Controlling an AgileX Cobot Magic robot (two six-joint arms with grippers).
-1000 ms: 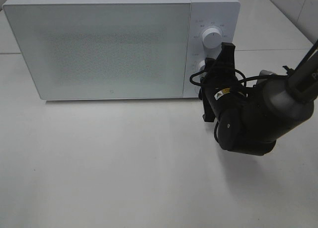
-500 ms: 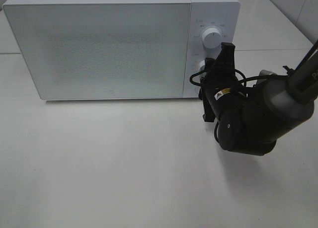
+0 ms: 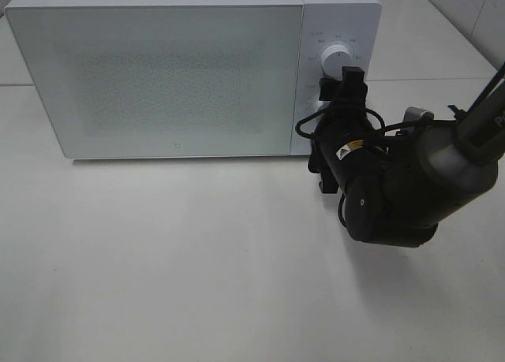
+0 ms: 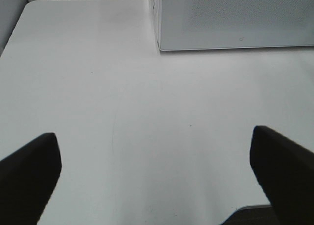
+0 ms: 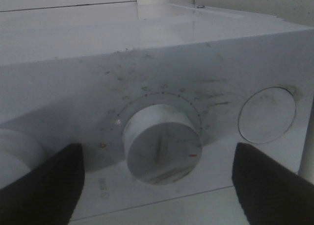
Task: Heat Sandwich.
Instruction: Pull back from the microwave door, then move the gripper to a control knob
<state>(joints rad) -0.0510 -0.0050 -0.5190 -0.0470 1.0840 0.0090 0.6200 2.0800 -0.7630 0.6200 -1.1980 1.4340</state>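
Note:
The sandwich is out of view. The white microwave [image 3: 158, 78] stands at the back of the table with its door closed. My right gripper [image 3: 338, 92] is at its control panel, just below the upper knob [image 3: 337, 60]. In the right wrist view the gripper [image 5: 159, 183] is open, its dark fingers [image 5: 44, 186] standing wide on either side of the lower knob [image 5: 162, 144] without touching it. My left gripper [image 4: 157, 186] is open over bare table, short of the microwave's corner [image 4: 162, 43]; the exterior high view does not show it.
A second knob [image 5: 12, 154] and a round button [image 5: 267, 114] flank the lower knob on the panel. White table [image 3: 197, 259] stretches in front of the microwave. The right arm's black wrist [image 3: 387, 188] hangs over the table's right side.
My right gripper's jaws have spread apart from the lower knob, and the gripper has shifted slightly up and left along the panel. The left gripper has not moved.

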